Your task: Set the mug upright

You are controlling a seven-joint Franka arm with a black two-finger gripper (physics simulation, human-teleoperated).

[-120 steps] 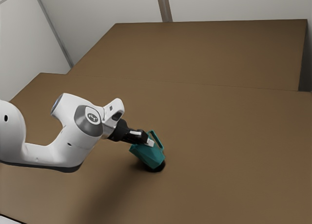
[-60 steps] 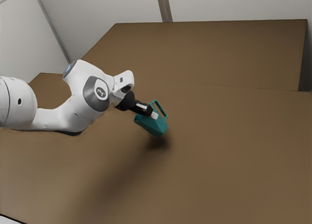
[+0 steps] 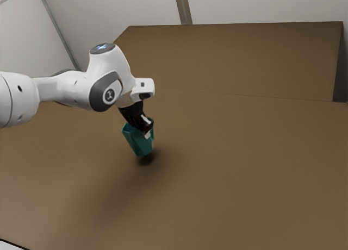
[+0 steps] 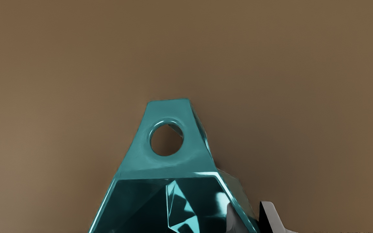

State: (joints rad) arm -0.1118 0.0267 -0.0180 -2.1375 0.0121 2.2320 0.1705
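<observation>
Shadow (image 3: 145, 160) darkens brown table (image 3: 244, 174) beneath the tilted mug (image 3: 138, 143) the gripper (image 3: 147, 133) holds.

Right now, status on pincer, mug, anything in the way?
Pincer shut on mug, one finger inside. Mug tilted, not yet upright. Brown tabletop below.

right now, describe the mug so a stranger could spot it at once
Over the brown table, follow the white arm to its black gripper. Held there is an angular mug, teal against all that brown, white and black.
</observation>
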